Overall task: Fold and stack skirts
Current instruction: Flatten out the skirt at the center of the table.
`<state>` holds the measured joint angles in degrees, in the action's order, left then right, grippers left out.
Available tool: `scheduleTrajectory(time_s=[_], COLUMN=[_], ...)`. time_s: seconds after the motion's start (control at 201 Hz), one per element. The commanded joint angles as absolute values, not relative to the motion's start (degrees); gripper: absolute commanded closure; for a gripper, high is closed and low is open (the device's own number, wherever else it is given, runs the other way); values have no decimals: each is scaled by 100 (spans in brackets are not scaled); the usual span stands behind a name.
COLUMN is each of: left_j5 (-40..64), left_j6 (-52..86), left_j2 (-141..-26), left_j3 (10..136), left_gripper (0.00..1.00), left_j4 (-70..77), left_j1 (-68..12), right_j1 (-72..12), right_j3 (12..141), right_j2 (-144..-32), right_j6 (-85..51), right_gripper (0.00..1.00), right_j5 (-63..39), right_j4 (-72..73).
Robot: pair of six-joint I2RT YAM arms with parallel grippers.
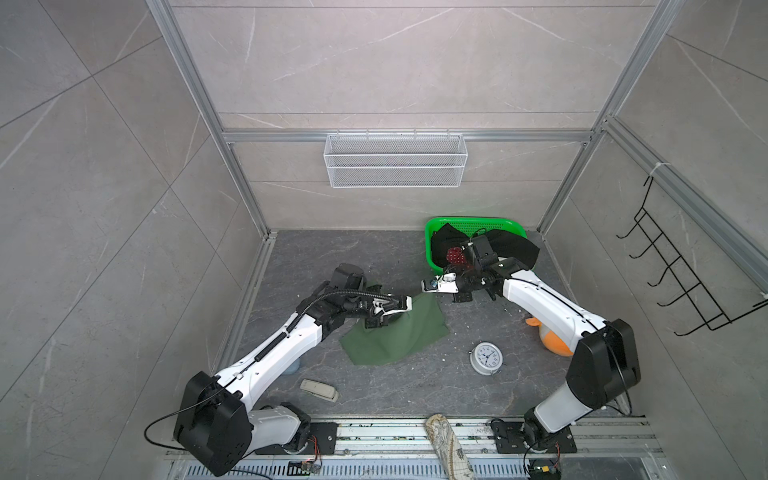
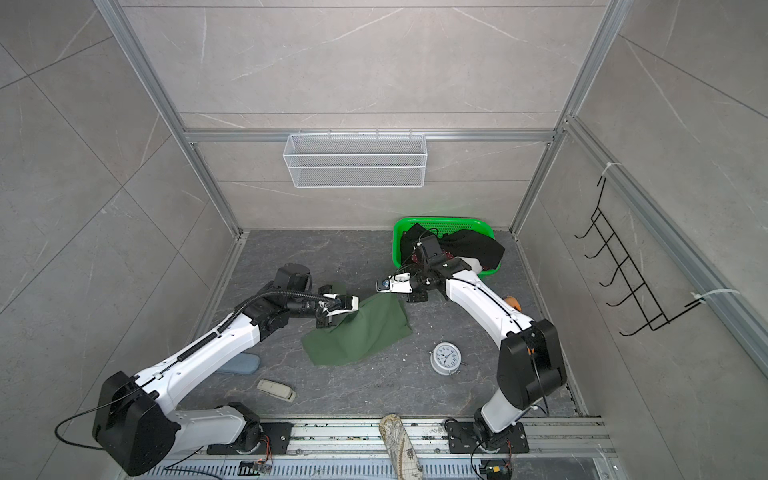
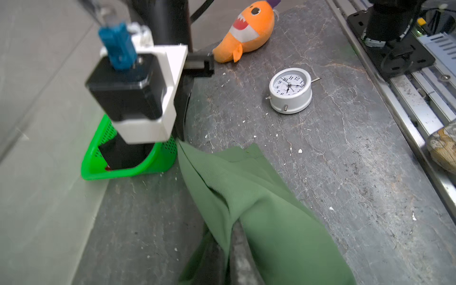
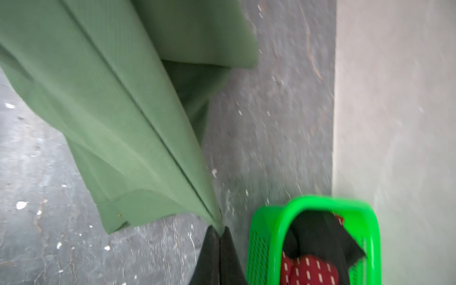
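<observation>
Nearest, a beige patterned cloth roll [image 1: 448, 442] lies across the metal rail [image 1: 602, 432]. Beyond it the dark grey surface [image 1: 374, 257], speckled with white crumbs, carries a white alarm clock [image 1: 486, 357] and an orange plush fish [image 1: 552, 343]. In the middle hangs the olive green skirt [image 1: 399, 336]. The left gripper [image 3: 225, 246] and the right gripper [image 4: 219, 237] are each closed on its upper edge, and its lower part rests on the surface. Farther back, a green basket [image 1: 465, 222] holds the black skirt [image 1: 515, 247] and the red dotted skirt [image 1: 455, 255]. Grey tiled walls stand around — a white wire basket [image 1: 395, 160] hangs on the back one.
</observation>
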<state>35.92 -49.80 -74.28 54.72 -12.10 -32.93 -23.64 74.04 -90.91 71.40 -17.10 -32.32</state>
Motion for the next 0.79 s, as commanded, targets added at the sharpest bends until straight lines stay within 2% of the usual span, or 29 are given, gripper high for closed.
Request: scheduleTrajectory(time_s=[0.0,0.334,0.573,0.638,0.658,0.688,0.698,0.757,0.762,0.767,0.782,0.787], left_j5=[3651,3744,3149,2736,2624,2438,2376,2084,2053,2028,1945,1918], left_j6=[-3664,-3409,-3256,-3067,-3040,-2978,-2959,-2974,-2977,-2983,-2992,-2995], left_j2=[-7602,-8955,-9465,-9449,-9428,-9395,-9382,-9260,-9244,-9232,-9186,-9172], left_j3=[5333,5622,5711,5684,5685,5681,5683,5672,5666,5659,5634,5616], left_gripper=[95,82,62,53,41,34,29,22,12,12,1,1], left_j4=[-417,-245,469,759,799,862,875,848,850,856,886,891], left_j1=[-3346,-3542,-3532,-3528,-3527,-3533,-3533,-3533,-3533,-3526,-3527,-3530], right_j1=[-2294,-2294,-2294,-2298,-2300,-2294,-2298,-2295,-2294,-2294,-2294,-2294], right_j3=[7076,6388,6459,6511,6519,6530,6539,6571,6572,6573,6569,6571], right_j2=[-8614,-8078,-8212,-8265,-8285,-8315,-8326,-8396,-8404,-8407,-8425,-8431], right_j6=[6220,5152,4757,4589,4538,4467,4448,4307,4298,4289,4274,4268], right_gripper=[100,100,100,100,100,100,100,100,100,100,100,100], right_j5=[-566,759,1276,1440,1484,1547,1564,1642,1647,1654,1660,1665], right_j4=[-2679,-2581,-2654,-2605,-2587,-2572,-2568,-2541,-2541,-2536,-2536,-2534])
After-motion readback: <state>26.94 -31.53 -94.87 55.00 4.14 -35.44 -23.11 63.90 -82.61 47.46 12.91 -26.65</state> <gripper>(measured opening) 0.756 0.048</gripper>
